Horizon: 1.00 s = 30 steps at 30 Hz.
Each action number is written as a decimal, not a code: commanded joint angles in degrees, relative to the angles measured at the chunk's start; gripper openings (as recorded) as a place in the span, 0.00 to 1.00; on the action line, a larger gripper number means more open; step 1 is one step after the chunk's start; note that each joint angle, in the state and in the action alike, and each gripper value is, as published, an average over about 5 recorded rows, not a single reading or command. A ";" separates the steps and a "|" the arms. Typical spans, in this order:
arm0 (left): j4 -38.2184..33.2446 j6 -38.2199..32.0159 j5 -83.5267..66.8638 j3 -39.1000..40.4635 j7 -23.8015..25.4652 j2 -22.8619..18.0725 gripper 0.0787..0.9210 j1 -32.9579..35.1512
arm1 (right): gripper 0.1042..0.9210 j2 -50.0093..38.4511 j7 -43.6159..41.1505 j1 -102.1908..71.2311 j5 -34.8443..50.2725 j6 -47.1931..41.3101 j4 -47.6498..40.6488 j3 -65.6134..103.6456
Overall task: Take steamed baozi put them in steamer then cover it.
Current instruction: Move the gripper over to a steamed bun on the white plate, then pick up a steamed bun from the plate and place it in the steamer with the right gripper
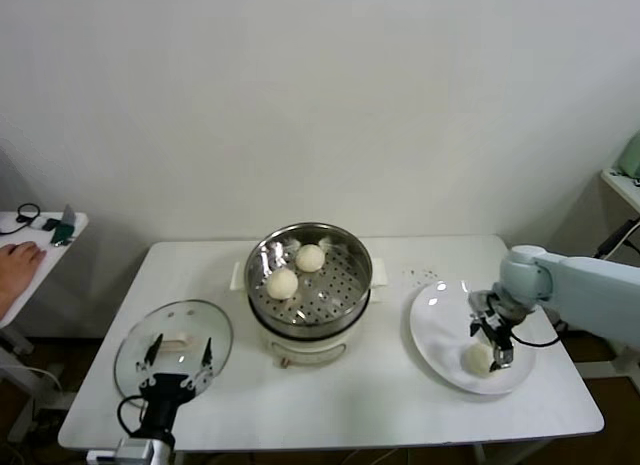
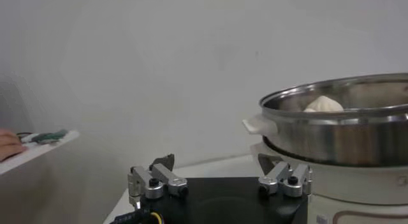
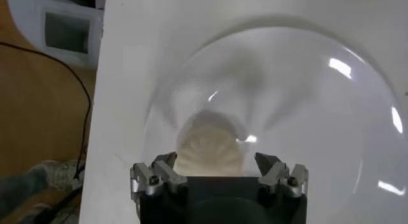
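Note:
The shiny steel steamer stands mid-table on its white pot base and holds two cream-white baozi. One more baozi lies on the white plate at the right. My right gripper hangs open just above this baozi; in the right wrist view the bun sits between the spread fingertips. My left gripper is open and empty, parked over the glass lid at the left. The left wrist view shows the steamer's wall and one bun's top.
A side table with small items and a person's hand lies at far left. The plate sits near the table's right front edge. A shelf edge shows at the far right.

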 commanded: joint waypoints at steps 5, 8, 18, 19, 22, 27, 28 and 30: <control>0.62 -0.06 0.08 0.04 -0.02 -0.06 0.88 0.15 | 0.88 0.09 -0.44 -3.13 -2.16 0.38 -1.83 1.85; 0.69 -0.08 0.10 0.05 -0.03 -0.06 0.88 0.18 | 0.88 0.34 -0.53 -3.34 -2.41 0.47 -2.31 1.93; 0.38 -0.04 0.13 -0.08 -0.12 -0.07 0.88 0.47 | 0.82 1.55 -0.45 -3.70 -2.52 0.61 -2.97 2.20; 0.35 -0.03 0.13 -0.10 -0.13 -0.07 0.88 0.49 | 0.82 1.57 -0.45 -3.68 -2.54 0.64 -2.97 2.18; 0.35 -0.04 0.14 -0.13 -0.15 -0.05 0.88 0.54 | 0.80 1.61 -0.51 -3.47 -2.54 0.74 -2.90 2.11; 0.48 -0.11 0.12 -0.12 -0.18 -0.06 0.88 0.63 | 0.77 1.54 -0.80 -2.58 -2.55 1.04 -2.80 1.59; 0.48 -0.13 0.10 -0.13 -0.19 -0.06 0.88 0.65 | 0.76 1.54 -0.82 -2.32 -2.53 1.12 -2.80 1.43; 0.45 -0.14 0.07 -0.14 -0.20 -0.04 0.88 0.71 | 0.75 1.57 -0.88 -1.70 -2.45 1.33 -2.79 1.15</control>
